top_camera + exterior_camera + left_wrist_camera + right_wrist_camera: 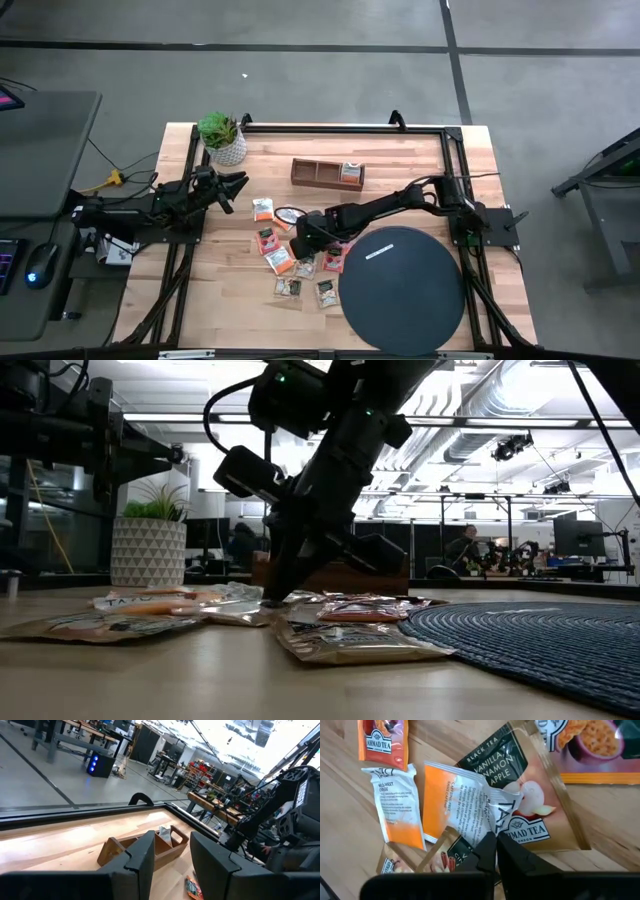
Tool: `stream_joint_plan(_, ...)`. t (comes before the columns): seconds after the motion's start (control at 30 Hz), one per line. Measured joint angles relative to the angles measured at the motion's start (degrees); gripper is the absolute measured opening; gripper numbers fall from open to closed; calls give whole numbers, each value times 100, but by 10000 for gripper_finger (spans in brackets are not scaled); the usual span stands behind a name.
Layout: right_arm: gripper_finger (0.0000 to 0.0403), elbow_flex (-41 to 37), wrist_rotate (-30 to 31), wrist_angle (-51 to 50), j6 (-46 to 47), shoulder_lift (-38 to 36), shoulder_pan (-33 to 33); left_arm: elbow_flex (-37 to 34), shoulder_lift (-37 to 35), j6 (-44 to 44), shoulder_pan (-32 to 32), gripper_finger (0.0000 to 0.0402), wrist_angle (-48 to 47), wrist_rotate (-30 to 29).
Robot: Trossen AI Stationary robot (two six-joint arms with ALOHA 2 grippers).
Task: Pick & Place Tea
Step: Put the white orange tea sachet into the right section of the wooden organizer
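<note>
Right gripper: the right gripper (pixel 303 238) is low over the pile of tea sachets, a little left of the middle of the high view. In its wrist view the two fingers (pixel 487 852) are pressed together on the crumpled edge of one white and orange sachet (pixel 465 805), so it pinches this sachet. In the low view the fingertips (pixel 272 598) reach the table among the packets.

Left gripper: the left gripper (pixel 232 190) waits at the left side of the high view, near the table's left edge and well apart from the pile. In its own wrist view the fingers (pixel 145 857) stand with a clear gap between them and hold nothing.

Tea: the sachets (pixel 290 262) lie scattered flat on the wood in the middle of the high view, just left of the black disc (pixel 402 288). Some overlap each other. In the right wrist view I read "Vanilla Cinnamon Apple" on a dark packet (pixel 530 805) that lies under the pinched one.

Tray: the brown wooden tray (pixel 327 174) is in the upper middle of the high view, apart from the pile. One orange sachet (pixel 350 172) is in its right compartment.

Plant: a small potted plant (pixel 224 137) stands at the upper left corner of the table (pixel 420 190).
</note>
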Motion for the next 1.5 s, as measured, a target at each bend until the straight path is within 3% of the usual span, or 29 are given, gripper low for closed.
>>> stream_joint_plan(0.33,1,545,131,-679,-525,35,-60,0,0,0,0,123,0,-2)
stream_joint_plan(0.73,0,2129,695,-2559,-1475,35,-114,-1,0,0,0,123,0,-3)
stream_joint_plan(0.97,0,3295,1877,-4969,-2338,11,-153,0,0,0,0,123,0,-4)
stream_joint_plan(1.13,0,3588,2869,-6249,-3272,9,-275,-1,0,0,0,123,0,-4)
stream_joint_plan(1.5,0,3493,4301,-6572,-5381,0,-812,-1,0,0,0,123,0,-4)
